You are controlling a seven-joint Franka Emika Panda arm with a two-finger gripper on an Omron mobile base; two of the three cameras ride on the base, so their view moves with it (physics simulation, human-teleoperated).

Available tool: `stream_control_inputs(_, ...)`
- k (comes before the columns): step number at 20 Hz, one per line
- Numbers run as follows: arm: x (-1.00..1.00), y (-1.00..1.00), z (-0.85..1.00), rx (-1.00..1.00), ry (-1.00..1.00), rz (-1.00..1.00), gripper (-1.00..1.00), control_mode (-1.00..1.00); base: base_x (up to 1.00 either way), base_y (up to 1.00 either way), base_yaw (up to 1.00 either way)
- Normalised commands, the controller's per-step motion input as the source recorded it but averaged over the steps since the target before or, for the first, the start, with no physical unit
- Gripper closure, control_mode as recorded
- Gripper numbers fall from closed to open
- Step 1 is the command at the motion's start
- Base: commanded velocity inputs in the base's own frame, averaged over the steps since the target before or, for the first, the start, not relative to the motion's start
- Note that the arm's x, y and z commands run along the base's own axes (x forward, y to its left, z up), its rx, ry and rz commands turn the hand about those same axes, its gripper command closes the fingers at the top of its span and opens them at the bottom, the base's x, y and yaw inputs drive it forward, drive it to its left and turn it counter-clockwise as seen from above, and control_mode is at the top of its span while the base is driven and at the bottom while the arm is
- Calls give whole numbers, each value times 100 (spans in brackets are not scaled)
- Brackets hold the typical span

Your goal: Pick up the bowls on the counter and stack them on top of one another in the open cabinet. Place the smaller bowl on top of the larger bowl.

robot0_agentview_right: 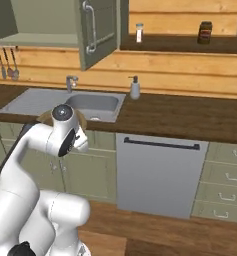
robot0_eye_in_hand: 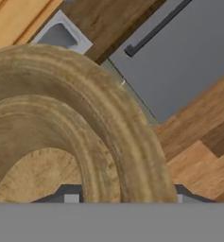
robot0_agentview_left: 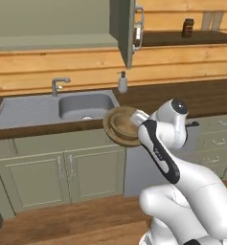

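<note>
My gripper (robot0_agentview_left: 132,124) is shut on the rim of the larger bowl (robot0_agentview_left: 119,126), a wide tan wooden bowl with a thick ringed rim. It hangs tilted on edge in front of the counter (robot0_agentview_left: 191,95), just right of the sink (robot0_agentview_left: 84,105). In the hand view the bowl (robot0_eye_in_hand: 85,123) crosses between my fingertips (robot0_eye_in_hand: 70,196). From the right, the bowl (robot0_agentview_right: 82,118) peeks out behind my arm. The open cabinet (robot0_agentview_left: 48,42) is up and to the left, its door (robot0_agentview_left: 127,28) swung out above the bowl. The smaller bowl is out of view.
A soap dispenser (robot0_agentview_left: 122,82) stands at the right end of the sink. A grey dishwasher (robot0_agentview_right: 160,170) sits under the counter. The wall shelf holds a dark jar (robot0_agentview_right: 205,32) and a shaker (robot0_agentview_right: 139,33). Utensils (robot0_agentview_right: 5,62) hang at far left.
</note>
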Motion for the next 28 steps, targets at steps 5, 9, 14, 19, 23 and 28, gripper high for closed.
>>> stream_control_inputs(5, 0, 0, 0, 0, 0, 0, 100, 100, 56, 100, 0)
stream_control_inputs(9, 0, 0, 0, 0, 0, 0, 100, 100, 100, 96, -5)
stream_control_inputs(14, 0, 0, 0, 0, 0, 0, 100, 100, 100, 57, -5)
stream_control_inputs(19, 0, 0, 0, 0, 0, 0, 100, 100, 70, 1, -1)
stream_control_inputs(23, 0, 0, 0, 0, 0, 0, 100, 100, 84, 1, -1)
stream_control_inputs(28, -2, 0, 28, 3, -6, -2, 100, -100, 30, 0, -2)
